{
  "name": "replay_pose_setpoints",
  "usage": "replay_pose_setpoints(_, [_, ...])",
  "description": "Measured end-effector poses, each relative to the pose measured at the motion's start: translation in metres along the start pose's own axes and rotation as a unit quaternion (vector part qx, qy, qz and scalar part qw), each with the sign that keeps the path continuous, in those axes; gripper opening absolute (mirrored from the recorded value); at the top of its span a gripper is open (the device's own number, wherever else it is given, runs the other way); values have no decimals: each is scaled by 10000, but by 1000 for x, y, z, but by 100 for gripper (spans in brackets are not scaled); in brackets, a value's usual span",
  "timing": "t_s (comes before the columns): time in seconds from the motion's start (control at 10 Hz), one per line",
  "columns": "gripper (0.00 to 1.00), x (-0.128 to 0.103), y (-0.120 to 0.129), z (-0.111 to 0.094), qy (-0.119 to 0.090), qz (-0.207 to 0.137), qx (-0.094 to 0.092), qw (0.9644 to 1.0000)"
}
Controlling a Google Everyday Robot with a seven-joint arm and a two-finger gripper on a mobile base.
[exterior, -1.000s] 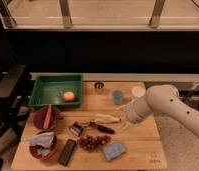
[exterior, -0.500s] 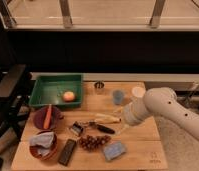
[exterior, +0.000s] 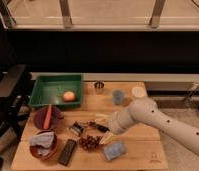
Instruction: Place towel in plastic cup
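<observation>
The towel (exterior: 42, 141) is a crumpled blue-grey cloth lying in a red-brown bowl (exterior: 46, 152) at the front left of the wooden table. The plastic cup (exterior: 117, 96) is small, blue and upright at the back of the table, right of centre. My gripper (exterior: 105, 128) is at the end of the white arm (exterior: 145, 116), which reaches in from the right. It hangs low over the middle of the table, by a banana (exterior: 99, 124) and grapes (exterior: 89, 143). It is well right of the towel and in front of the cup.
A green tray (exterior: 43, 100) with an orange fruit (exterior: 68, 95) stands at the back left. Also on the table are a small metal cup (exterior: 99, 87), a white round object (exterior: 138, 91), a red bowl with a carrot (exterior: 47, 116), a black bar (exterior: 68, 152) and a blue sponge (exterior: 114, 150).
The arm has swung left and a little lower, bringing the gripper closer to the table's middle. Nothing on the table has moved.
</observation>
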Motion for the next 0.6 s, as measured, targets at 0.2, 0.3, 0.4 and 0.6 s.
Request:
replay_pose_setpoints(0.2, [65, -12, 6, 14, -281, -24, 36, 9996])
replay_pose_setpoints(0.3, [65, -23, 8, 22, -504, -58, 62, 9987])
replay_pose_setpoints(0.4, [65, -35, 8, 29, -722, -118, 93, 9973])
replay_pose_setpoints(0.6, [65, -59, 8, 38, -1062, -269, 148, 9939])
